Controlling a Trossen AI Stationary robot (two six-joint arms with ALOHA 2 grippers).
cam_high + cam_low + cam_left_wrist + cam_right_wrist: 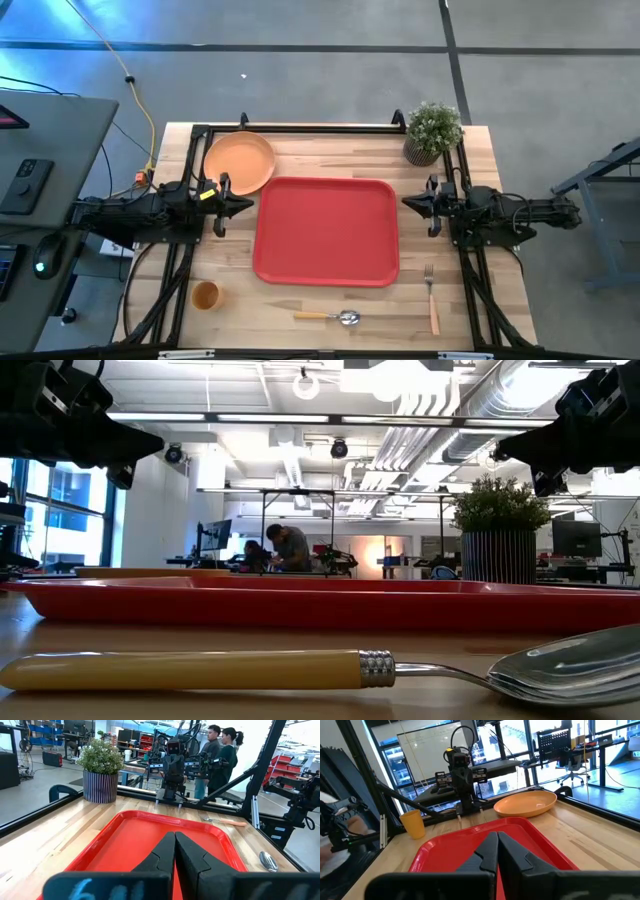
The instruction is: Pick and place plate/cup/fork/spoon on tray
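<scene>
The red tray (326,231) lies at the table's middle. The orange plate (239,162) lies on the table by the tray's far left corner and also shows in the right wrist view (525,803). The orange cup (205,295) stands at the near left. The spoon (327,317) lies near the front edge, its bowl toward the right. The fork (431,292) lies at the near right, tines toward the far edge. My left gripper (250,205) hovers shut at the tray's left edge. My right gripper (405,202) hovers shut at the tray's right edge. Both hold nothing.
A potted green plant (433,132) stands at the far right corner of the table. A black frame rail (300,128) runs along the far edge. People stand in the room beyond the table.
</scene>
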